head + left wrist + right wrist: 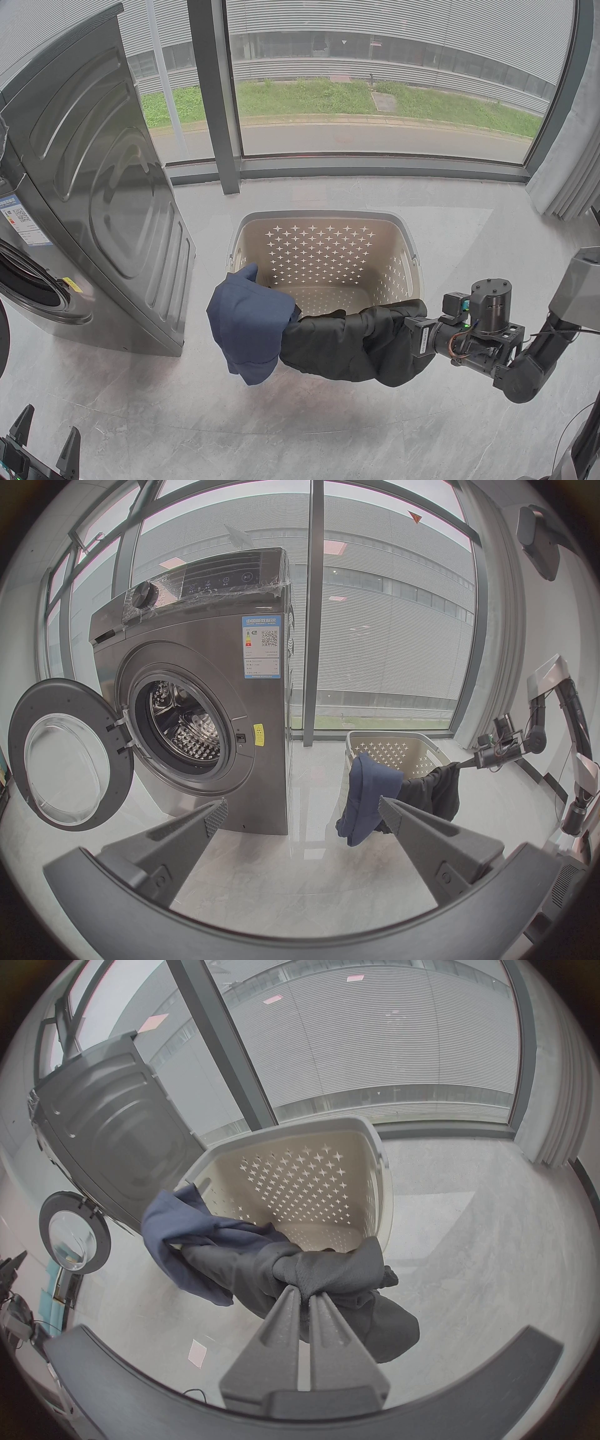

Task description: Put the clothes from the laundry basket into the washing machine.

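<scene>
1. Low at my left side, my left gripper [51,422] hangs over the floor with its fingers spread wide and nothing between them
2. Further out on my right, my right gripper [304,1294] is pinched tight on a fold of the dark garment [350,350], which sags from it across the near rim of the laundry basket [325,215]
3. At the other end of that dark garment, the blue garment [250,325] is draped over the basket's near-left corner. It touches the dark one and hangs down outside the wall; I cannot tell whether the two are tangled
4. Behind them the basket's bottom shows bare, so I judge these two pieces are all that is left to shift
5. Beyond my left gripper stands the washing machine [112,187], with its door [65,761] swung open and no clothes that I can see in its drum [181,720]
6. By my reckoning nothing is loaded yet: one piece is gripped at the basket's edge, and both pieces have yet to be carried across to the drum
</scene>
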Robot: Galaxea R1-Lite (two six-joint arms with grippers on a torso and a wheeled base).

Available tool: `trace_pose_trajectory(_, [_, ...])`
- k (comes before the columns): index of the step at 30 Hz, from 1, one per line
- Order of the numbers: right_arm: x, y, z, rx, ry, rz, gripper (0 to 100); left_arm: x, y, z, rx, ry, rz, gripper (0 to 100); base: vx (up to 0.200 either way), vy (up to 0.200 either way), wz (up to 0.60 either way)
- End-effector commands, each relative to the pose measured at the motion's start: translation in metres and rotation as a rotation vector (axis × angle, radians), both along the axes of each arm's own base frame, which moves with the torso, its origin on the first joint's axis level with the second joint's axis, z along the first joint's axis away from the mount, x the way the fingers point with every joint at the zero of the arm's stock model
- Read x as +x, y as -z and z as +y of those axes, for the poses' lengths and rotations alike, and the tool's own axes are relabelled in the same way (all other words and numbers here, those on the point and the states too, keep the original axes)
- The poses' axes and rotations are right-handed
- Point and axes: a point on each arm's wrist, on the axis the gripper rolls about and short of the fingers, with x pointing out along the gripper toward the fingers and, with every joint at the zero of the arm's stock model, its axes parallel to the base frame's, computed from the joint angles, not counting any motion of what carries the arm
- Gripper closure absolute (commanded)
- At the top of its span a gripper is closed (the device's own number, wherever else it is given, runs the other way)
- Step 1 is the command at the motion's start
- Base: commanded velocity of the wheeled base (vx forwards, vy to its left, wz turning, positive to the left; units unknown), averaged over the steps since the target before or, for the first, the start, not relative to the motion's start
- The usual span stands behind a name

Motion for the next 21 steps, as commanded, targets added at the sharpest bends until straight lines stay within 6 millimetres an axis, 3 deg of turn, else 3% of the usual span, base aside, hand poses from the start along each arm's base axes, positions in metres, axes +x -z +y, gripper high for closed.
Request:
trace_pose_trajectory(1, [-0.042, -0.056, -0.004, 0.072, -0.052, -0.139, 100, 0.0, 0.003, 0.0, 0.0, -0.001, 0.002, 0, 0.0, 0.0, 0.0])
trace_pose_trajectory(6, [-0.055, -0.083, -0.008, 0.105, -0.059, -0.209, 100, 0.0, 0.003, 0.0, 0.0, 0.001, 0.002, 0, 0.0, 0.0, 0.0])
trace_pose_trajectory(7, [-0.062, -0.097, -0.01, 0.128, -0.066, -0.251, 100, 0.0, 0.003, 0.0, 0.0, 0.001, 0.002, 0, 0.0, 0.0, 0.0])
trace_pose_trajectory(21, [-0.088, -0.153, -0.019, 0.205, -0.095, -0.469, 100, 0.0, 0.003, 0.0, 0.004, 0.001, 0.002, 0, 0.0, 0.0, 0.0])
